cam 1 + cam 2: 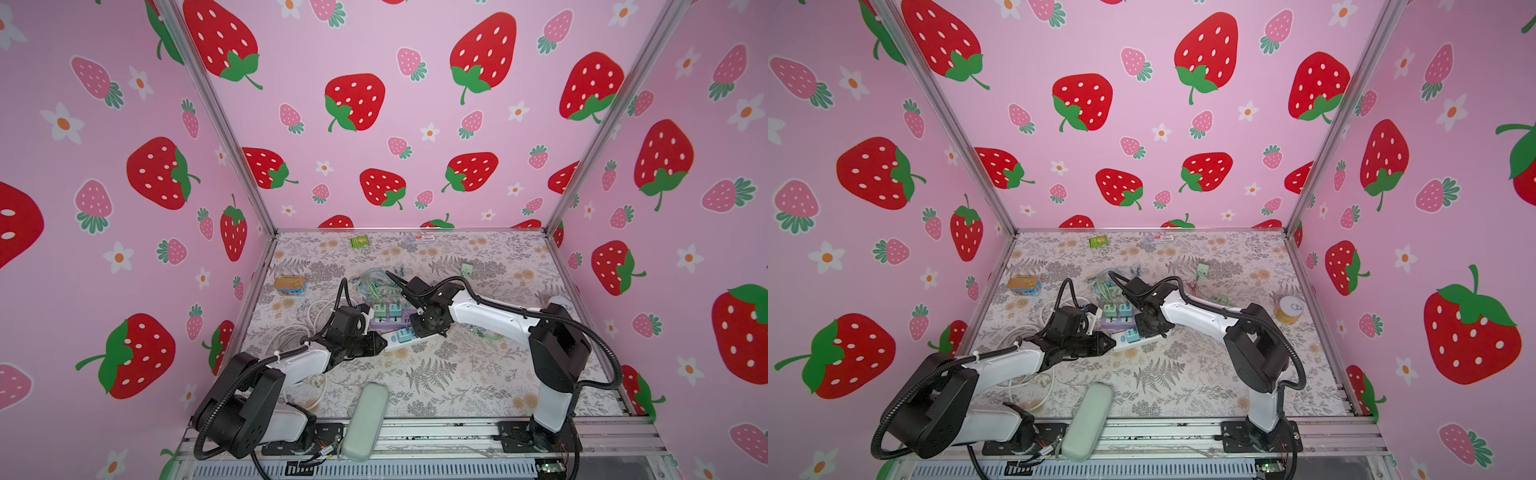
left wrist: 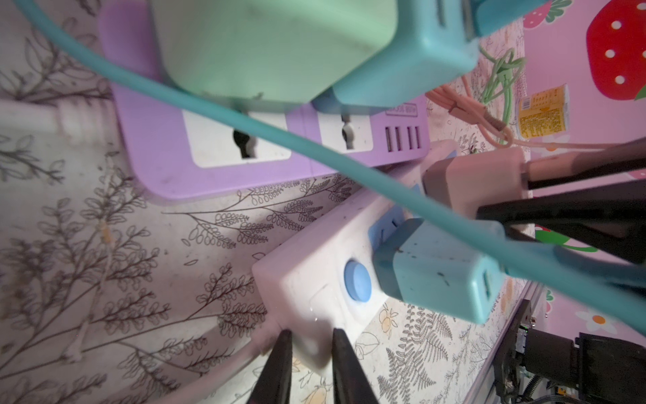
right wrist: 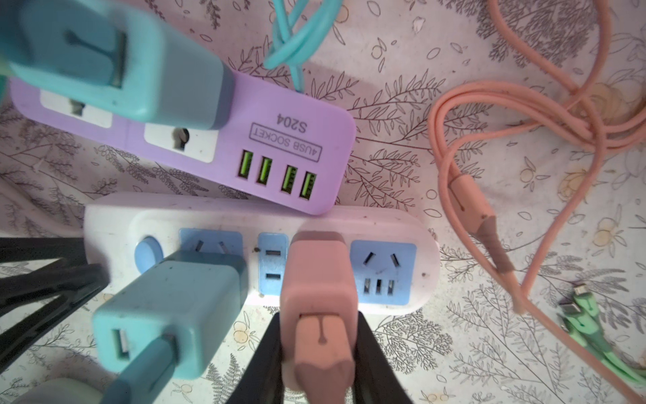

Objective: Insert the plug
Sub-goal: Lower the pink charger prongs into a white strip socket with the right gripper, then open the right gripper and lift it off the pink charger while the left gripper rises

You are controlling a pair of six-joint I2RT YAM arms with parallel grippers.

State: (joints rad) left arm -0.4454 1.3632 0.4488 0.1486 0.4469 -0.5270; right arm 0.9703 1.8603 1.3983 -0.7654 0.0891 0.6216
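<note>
The right arm [image 1: 490,316] reaches from its base at the near right, elbow raised, forearm stretched leftward to the middle of the table [image 1: 457,374], wrist bent down over the two power strips. The right gripper [image 3: 320,316] holds the pink plug [image 3: 320,280], one black finger pressed on each side of its body. The plug stands on the face of the white power strip [image 3: 209,213], between the middle blue socket block and the blue socket at the far end. Whether its prongs are fully seated cannot be told.

The left arm [image 1: 299,361] lies low, forearm running from the near left toward the centre. The left gripper [image 2: 311,335] is narrow, its two fingers pinching the switch end of the white power strip.

A blue plug [image 3: 174,304] sits in the socket beside the round switch. The purple power strip [image 3: 332,147] lies touching the white one's far edge, and a pink cable [image 3: 440,140] is coiled nearby.
</note>
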